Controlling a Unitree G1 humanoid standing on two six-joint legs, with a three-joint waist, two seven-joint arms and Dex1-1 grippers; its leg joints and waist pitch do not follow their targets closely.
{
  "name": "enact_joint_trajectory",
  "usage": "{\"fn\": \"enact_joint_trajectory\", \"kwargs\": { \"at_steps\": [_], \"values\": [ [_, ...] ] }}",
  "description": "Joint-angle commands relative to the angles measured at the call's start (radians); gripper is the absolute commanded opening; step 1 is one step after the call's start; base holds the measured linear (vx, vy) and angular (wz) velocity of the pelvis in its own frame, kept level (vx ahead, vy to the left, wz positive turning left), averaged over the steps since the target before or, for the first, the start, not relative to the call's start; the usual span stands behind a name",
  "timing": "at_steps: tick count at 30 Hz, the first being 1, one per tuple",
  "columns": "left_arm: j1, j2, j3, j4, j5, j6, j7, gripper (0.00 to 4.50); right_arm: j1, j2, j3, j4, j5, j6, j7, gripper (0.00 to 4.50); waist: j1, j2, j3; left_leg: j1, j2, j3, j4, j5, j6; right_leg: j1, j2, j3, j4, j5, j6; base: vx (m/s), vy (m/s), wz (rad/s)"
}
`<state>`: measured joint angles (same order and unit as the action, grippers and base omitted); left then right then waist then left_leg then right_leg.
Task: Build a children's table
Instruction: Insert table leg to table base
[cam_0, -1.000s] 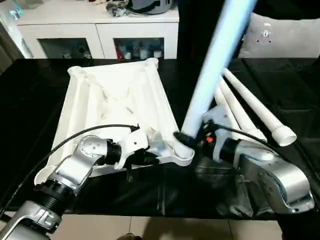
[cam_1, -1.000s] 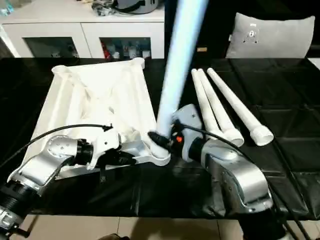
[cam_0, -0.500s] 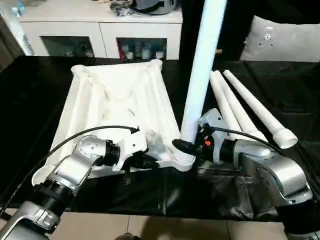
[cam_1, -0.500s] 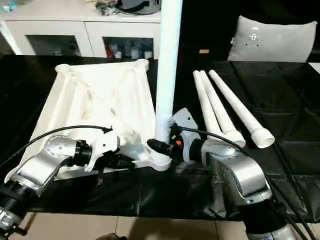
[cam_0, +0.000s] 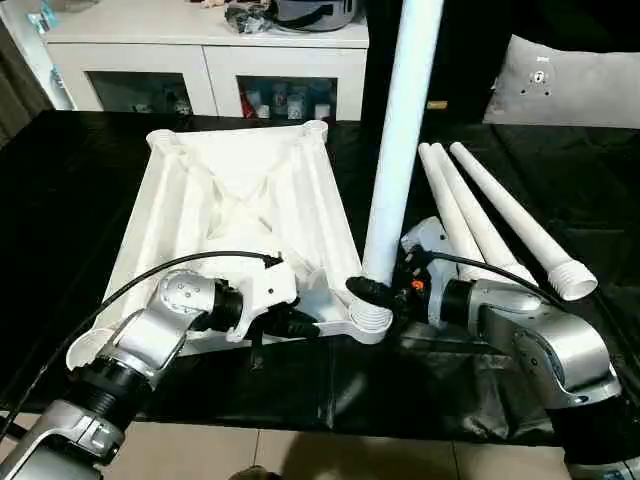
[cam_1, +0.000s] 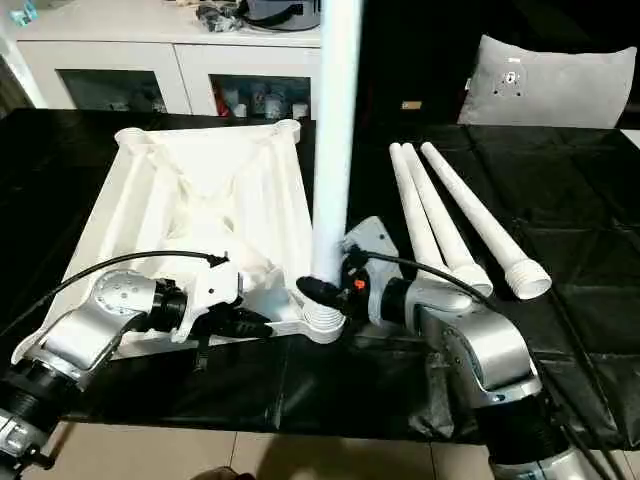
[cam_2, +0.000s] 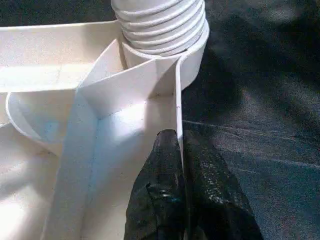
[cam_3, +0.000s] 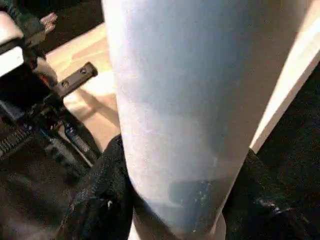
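The children's table top (cam_0: 240, 200) lies underside up on the black-covered table, its ribs showing. My left gripper (cam_2: 177, 140) is shut on the top's thin side wall next to the near right corner socket (cam_0: 368, 322). A white leg (cam_0: 400, 130) stands upright in that socket, and its threaded end (cam_2: 160, 25) still shows above the socket's rim. My right gripper (cam_0: 378, 292) is shut around the leg just above the socket, one black finger (cam_3: 102, 200) on each side. Three more legs (cam_0: 500, 215) lie side by side to the right.
A white cabinet (cam_0: 200, 50) with glass doors stands behind the table. A grey cushion (cam_0: 570, 80) sits at the back right. A black cable (cam_0: 190, 262) loops over my left forearm. The table's near edge meets tiled floor (cam_0: 300, 450).
The leg in my right gripper has swung from leaning right to standing upright in the corner socket. My left gripper has kept its hold on the wall. The camera has shifted a little.
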<state>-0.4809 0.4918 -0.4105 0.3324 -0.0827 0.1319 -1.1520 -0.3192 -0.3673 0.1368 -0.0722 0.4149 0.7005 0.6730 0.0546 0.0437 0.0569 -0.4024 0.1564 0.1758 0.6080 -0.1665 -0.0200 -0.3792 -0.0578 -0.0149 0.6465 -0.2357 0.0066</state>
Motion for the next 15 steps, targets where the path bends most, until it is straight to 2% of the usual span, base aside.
{"fn": "enact_joint_trajectory", "kwargs": {
  "at_steps": [1, 5, 6, 9, 10, 12, 13, 14, 15],
  "values": [
    [-0.037, -0.011, 0.032, -0.010, -0.003, -0.032, 0.003, 0.00, 0.044, 0.025, -0.019, 0.054, 0.026, -0.009, -0.009, 1.91, -0.001, 0.001, -0.072, 0.033, 0.063, -0.023, -0.065, -0.191, -0.002, 0.033, -0.079, 0.036, -0.080, -0.045, -0.258, 0.000, 0.000, 0.00],
    [-0.042, -0.017, 0.038, -0.002, -0.002, -0.030, 0.011, 0.00, 0.080, 0.037, -0.030, 0.074, 0.026, -0.039, -0.001, 1.91, 0.000, 0.002, -0.073, 0.033, 0.063, -0.024, -0.067, -0.195, -0.007, 0.033, -0.077, 0.034, -0.080, -0.045, -0.258, 0.000, 0.000, 0.00],
    [-0.043, -0.022, 0.044, -0.002, -0.007, -0.025, 0.017, 0.00, 0.097, 0.042, -0.028, 0.085, 0.018, -0.058, 0.001, 1.91, 0.002, 0.007, -0.073, 0.035, 0.064, -0.024, -0.067, -0.203, -0.010, 0.031, -0.078, 0.034, -0.080, -0.047, -0.258, 0.000, 0.000, 0.00],
    [-0.047, -0.027, 0.049, 0.000, -0.011, -0.020, 0.022, 0.00, 0.122, 0.053, -0.032, 0.095, 0.014, -0.083, 0.001, 1.91, 0.003, 0.005, -0.073, 0.035, 0.064, -0.025, -0.070, -0.215, -0.012, 0.032, -0.077, 0.033, -0.081, -0.052, -0.255, 0.000, 0.000, 0.00],
    [-0.051, -0.030, 0.051, 0.007, -0.010, -0.021, 0.027, 0.00, 0.142, 0.067, -0.043, 0.101, 0.011, -0.113, -0.005, 1.91, 0.004, 0.010, -0.072, 0.035, 0.063, -0.025, -0.070, -0.218, -0.012, 0.031, -0.078, 0.034, -0.081, -0.055, -0.255, 0.000, 0.000, 0.00],
    [-0.053, -0.033, 0.054, 0.011, -0.010, -0.021, 0.029, 0.00, 0.160, 0.075, -0.048, 0.104, 0.007, -0.149, -0.003, 1.91, 0.005, 0.008, -0.072, 0.035, 0.064, -0.025, -0.070, -0.237, -0.015, 0.030, -0.080, 0.035, -0.084, -0.077, -0.253, 0.000, 0.000, 0.00],
    [-0.055, -0.033, 0.055, 0.013, -0.010, -0.021, 0.028, 0.00, 0.168, 0.078, -0.048, 0.105, 0.003, -0.165, -0.002, 1.91, 0.007, 0.018, -0.072, 0.037, 0.064, -0.027, -0.071, -0.245, -0.019, 0.028, -0.080, 0.034, -0.084, -0.085, -0.250, 0.000, 0.000, 0.00],
    [-0.056, -0.033, 0.056, 0.014, -0.010, -0.021, 0.028, 0.00, 0.175, 0.078, -0.048, 0.104, 0.001, -0.173, 0.000, 1.91, 0.005, 0.012, -0.071, 0.036, 0.064, -0.027, -0.074, -0.258, -0.021, 0.029, -0.078, 0.034, -0.086, -0.095, -0.246, 0.000, 0.000, 0.00],
    [-0.057, -0.034, 0.057, 0.017, -0.010, -0.021, 0.028, 0.00, 0.183, 0.078, -0.048, 0.105, 0.000, -0.185, 0.003, 1.91, 0.006, 0.015, -0.071, 0.037, 0.064, -0.028, -0.074, -0.265, -0.023, 0.028, -0.079, 0.034, -0.086, -0.102, -0.246, 0.000, 0.000, 0.00]
  ]
}}
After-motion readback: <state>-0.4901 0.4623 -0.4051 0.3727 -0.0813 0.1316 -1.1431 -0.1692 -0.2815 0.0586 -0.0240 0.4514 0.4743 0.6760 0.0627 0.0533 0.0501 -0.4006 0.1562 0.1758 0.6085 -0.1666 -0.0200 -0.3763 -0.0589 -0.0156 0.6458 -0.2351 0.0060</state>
